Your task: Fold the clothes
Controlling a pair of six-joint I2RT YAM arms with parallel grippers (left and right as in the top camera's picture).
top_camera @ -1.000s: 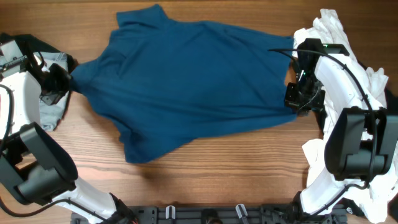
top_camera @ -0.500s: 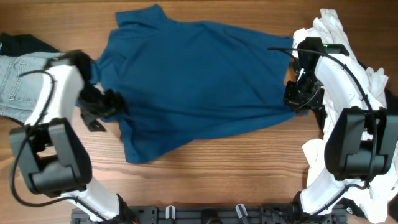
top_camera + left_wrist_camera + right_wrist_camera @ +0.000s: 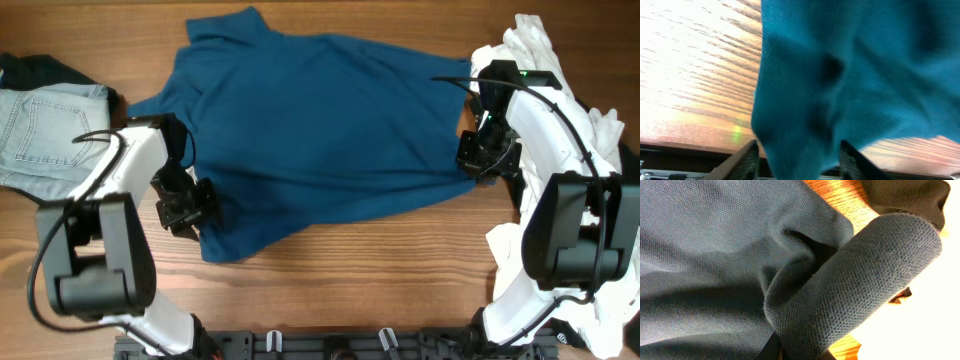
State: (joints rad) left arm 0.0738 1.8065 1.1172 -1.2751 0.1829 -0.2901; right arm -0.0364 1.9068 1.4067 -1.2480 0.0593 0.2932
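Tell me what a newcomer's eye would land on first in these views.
The big dark teal shirt, spread over the middle of the wooden table, dominates. The left tool sits at its lower-left edge with jaws apart around a fold of fabric, while the right tool pinches the shirt's right edge. Light-blue denim shorts lie at the far left and a heap of white clothes at the far right.

- Overhead view: you look straight down on the table (image 3: pixel 320 295) from well above. The whole shirt (image 3: pixel 320 130) and both arms are in frame.
- Left wrist view: you sit very close at the shirt's left edge. You face out past the left gripper (image 3: pixel 796 152) onto cloth and bare wood.
- Right wrist view: you are closer still, at the shirt's right edge, and cloth nearly fills the frame.
- Shared by all three views: the shirt.
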